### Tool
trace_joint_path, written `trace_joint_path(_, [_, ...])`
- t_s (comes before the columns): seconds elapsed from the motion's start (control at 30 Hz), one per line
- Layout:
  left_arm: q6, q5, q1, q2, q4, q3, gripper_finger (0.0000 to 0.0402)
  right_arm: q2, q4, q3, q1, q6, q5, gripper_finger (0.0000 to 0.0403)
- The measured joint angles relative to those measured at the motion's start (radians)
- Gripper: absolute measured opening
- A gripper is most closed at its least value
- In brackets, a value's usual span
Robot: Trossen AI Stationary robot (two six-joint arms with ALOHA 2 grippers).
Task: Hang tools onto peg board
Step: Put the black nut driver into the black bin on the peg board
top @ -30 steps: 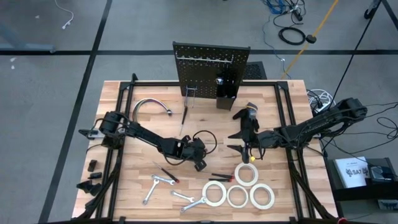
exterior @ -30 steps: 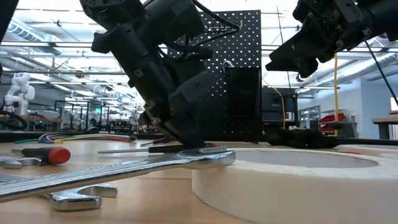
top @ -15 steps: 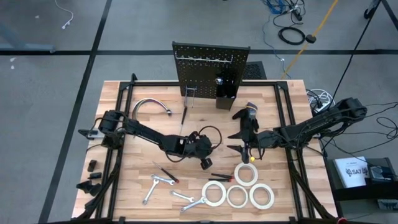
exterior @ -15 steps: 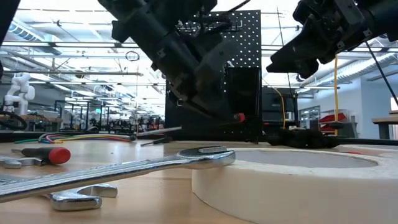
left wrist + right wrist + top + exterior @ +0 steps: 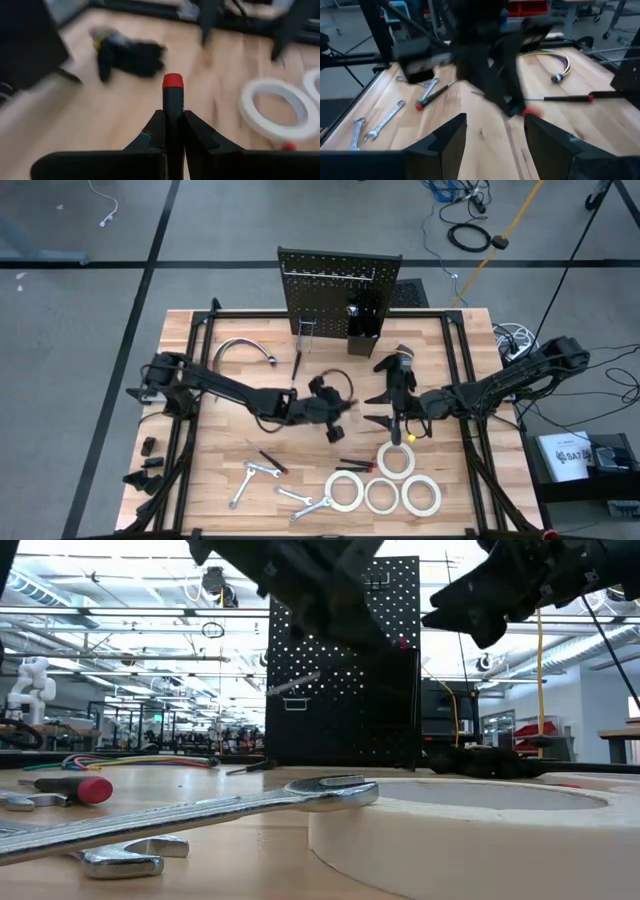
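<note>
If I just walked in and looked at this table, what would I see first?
Probably the left hand in the middle of the table, lifted up and pinching a thin screwdriver with a red tip. Then the tall black peg board standing at the far edge, and the four white tape rolls lying near the front. The right hand hangs open just beside the left one.

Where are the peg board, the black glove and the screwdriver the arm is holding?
peg board (image 5: pixel 335 285): high view, middle of its holed panel.
black glove (image 5: pixel 399 363): high view, its palm.
screwdriver (image 5: pixel 173 81): left wrist view, red handle tip.
</note>
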Motion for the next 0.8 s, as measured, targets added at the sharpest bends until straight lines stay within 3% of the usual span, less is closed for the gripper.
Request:
trace_joint_path(0.33, [0.122, 0.091, 0.009, -0.036, 0.132, -0.021, 0.0029, 0.001, 0.235, 0.0, 0.021, -0.157, 0.004, 0.0194])
trace_joint_path(0.57, [0.172, 0.195, 0.004, -0.035, 0.259, -0.021, 0.0029, 0.001, 0.313, 0.0, 0.022, -0.196, 0.003, 0.0194])
trace_joint_path(0.8, [0.178, 0.215, 0.011, -0.035, 0.271, -0.021, 0.0029, 0.001, 0.338, -0.001, 0.022, -0.216, 0.001, 0.0194])
